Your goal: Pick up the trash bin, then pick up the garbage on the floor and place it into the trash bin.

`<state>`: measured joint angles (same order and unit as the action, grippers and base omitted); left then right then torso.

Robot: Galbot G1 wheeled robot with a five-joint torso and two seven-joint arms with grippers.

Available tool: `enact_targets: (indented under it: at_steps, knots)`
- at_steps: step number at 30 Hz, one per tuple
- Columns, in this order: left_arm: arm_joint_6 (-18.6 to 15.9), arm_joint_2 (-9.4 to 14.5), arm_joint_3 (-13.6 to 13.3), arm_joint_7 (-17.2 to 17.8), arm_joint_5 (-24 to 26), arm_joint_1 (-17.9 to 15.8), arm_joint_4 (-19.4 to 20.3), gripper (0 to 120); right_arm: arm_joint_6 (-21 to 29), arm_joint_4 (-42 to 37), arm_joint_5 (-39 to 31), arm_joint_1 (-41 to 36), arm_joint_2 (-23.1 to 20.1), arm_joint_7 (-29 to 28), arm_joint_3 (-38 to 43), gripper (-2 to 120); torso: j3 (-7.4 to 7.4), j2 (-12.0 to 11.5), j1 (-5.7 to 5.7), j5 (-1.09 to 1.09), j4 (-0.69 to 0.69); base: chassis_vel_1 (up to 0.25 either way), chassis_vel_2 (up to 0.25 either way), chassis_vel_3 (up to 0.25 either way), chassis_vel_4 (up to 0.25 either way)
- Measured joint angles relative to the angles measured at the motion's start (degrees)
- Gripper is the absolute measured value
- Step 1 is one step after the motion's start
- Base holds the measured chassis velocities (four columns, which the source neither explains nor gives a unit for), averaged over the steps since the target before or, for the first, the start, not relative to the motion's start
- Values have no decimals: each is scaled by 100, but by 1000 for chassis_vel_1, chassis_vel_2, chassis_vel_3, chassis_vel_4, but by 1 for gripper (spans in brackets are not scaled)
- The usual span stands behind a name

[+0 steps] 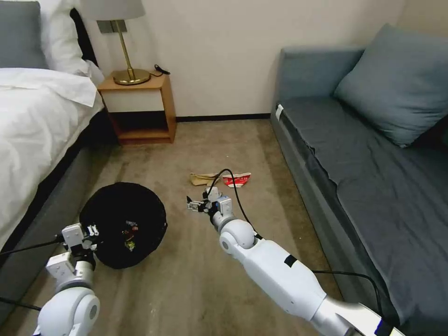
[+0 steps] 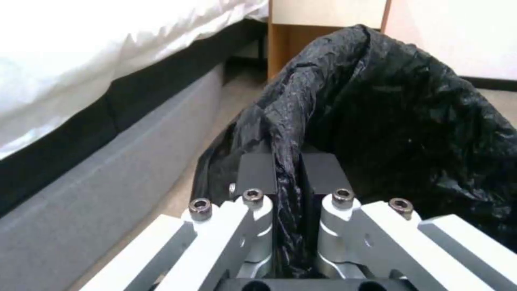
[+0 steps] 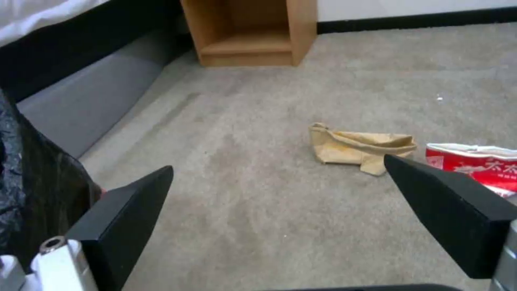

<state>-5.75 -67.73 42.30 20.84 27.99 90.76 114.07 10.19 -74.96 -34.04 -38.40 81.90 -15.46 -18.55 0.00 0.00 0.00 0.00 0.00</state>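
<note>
The left tool is clenched on the bag-lined rim of the trash bin, keeping it beside the bed. The right tool hangs released above the carpet, near the brown paper and red cup.

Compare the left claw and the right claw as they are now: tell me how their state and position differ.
The left claw is shut on the trash bin, pinching the black bag at its rim; the right claw is open and holds nothing. The left claw sits beside the bed; the right claw hovers over bare carpet, short of the crumpled brown paper and the crushed red-white cup. Both have black fingers.
</note>
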Motion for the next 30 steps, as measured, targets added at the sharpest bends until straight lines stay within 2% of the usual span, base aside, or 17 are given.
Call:
enact_targets:
  at_steps: [30]
  knots:
    - [19, 5, 2, -7, -11, -42, -41, 7, -65, 75, 89, -54, 22, 63, 50, 100, 0, 1, 0, 0, 0, -103, 99, 102, -100]
